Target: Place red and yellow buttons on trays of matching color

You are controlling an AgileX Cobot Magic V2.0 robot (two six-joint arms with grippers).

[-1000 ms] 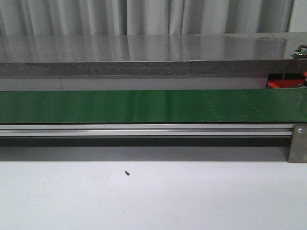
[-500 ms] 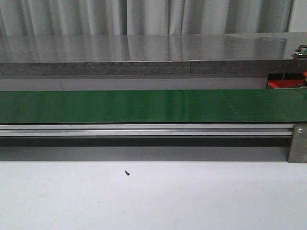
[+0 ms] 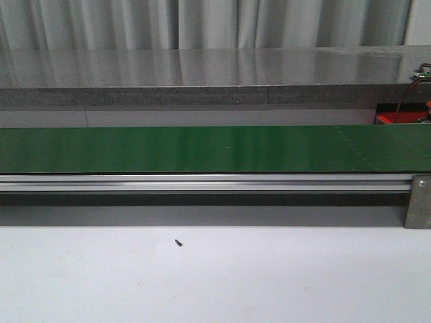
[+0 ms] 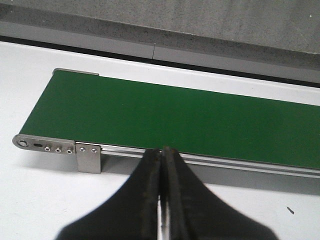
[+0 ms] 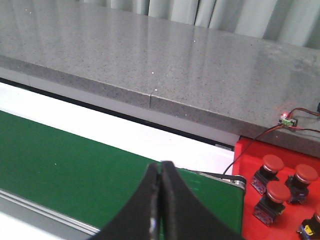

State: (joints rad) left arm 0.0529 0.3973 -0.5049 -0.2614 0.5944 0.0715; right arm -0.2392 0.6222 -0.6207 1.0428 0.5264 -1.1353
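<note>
Several red buttons (image 5: pixel 273 163) on black bases stand on the red tray (image 5: pixel 248 162), which lies just past the end of the green conveyor belt (image 5: pixel 60 170). A corner of that red tray (image 3: pixel 389 118) shows at the far right of the front view. No button lies on the belt (image 3: pixel 202 148). Yellow buttons and a yellow tray are out of view. My left gripper (image 4: pixel 162 150) is shut and empty, held above the belt's near rail close to its other end (image 4: pixel 55 145). My right gripper (image 5: pixel 161 165) is shut and empty over the belt, near the red tray.
A grey stone counter (image 3: pixel 202 74) runs behind the belt, curtains beyond it. A small circuit board with a lit red LED (image 5: pixel 287 120) and wires sits on the counter edge above the tray. A black speck (image 3: pixel 178 242) lies on the white table in front.
Faint pale marks on the belt surface have drifted to the right. Nothing else has changed in the front view.
</note>
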